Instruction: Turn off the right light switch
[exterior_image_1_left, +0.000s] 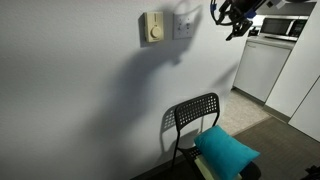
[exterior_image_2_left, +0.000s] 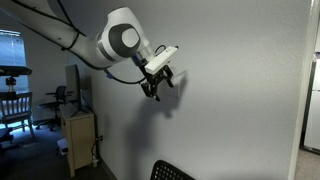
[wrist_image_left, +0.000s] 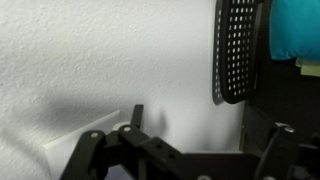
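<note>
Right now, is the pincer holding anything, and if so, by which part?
Nothing is held. The pincer hangs open and empty in the air beside the switch, not touching it.

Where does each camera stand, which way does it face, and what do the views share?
An exterior view: stands back in the room, faces the wall with the white switch plate and black chair; only the gripper shows, top right.
An exterior view: looks along that wall; the arm reaches in from upper left.
Wrist view: on the wrist, close to the wall; open gripper along the bottom, chair turned sideways.
Shared: wall, gripper and chair appear in all three.
</note>
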